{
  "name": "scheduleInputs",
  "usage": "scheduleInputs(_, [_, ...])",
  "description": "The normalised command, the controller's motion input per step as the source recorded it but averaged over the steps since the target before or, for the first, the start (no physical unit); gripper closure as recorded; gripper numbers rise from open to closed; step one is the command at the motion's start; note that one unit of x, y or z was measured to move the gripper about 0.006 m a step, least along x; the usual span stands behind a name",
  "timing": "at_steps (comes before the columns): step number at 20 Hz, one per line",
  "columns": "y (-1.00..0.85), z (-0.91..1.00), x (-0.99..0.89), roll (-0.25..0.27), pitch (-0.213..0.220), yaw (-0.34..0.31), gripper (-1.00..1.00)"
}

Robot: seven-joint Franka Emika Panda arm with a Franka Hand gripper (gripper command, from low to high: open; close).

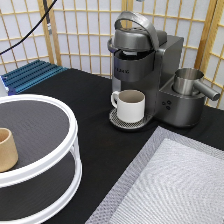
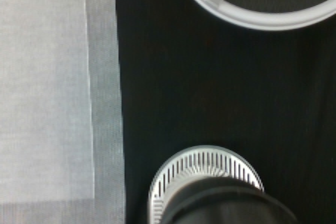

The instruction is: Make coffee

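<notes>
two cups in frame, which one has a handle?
The cream-white ceramic mug on the grey coffee machine's round drip tray has the handle. The tan cup on the white two-tier turntable has none. Gripper isn't visible.

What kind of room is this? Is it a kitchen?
Probably a pretend kitchen corner, set up for a robot. A coffee machine has a white mug waiting under it, a two-tier turntable shelf holds a tan cup, and paper screens stand behind. No gripper shows.

A folding shoji screen (image 1: 85, 35) with pale wooden lattice and white paper panels closes the back. Before it stands a table under black cloth (image 1: 90, 100), evenly lit.
</notes>
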Motion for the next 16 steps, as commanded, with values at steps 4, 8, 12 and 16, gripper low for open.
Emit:
scheduleInputs(4, [0.15,-0.09,0.16,-0.127,-0.023,-0.001,-1.0])
scheduleInputs(8, [-0.02,-0.29,0.08,-0.114,-0.012,-0.017,-1.0])
scheduleInputs(12, [-0.02,-0.41,0.06,-0.102,-0.027,-0.018,-1.0])
scheduleInputs(16, [0.04,-0.4,0.02,-0.106,-0.033,-0.002,-1.0])
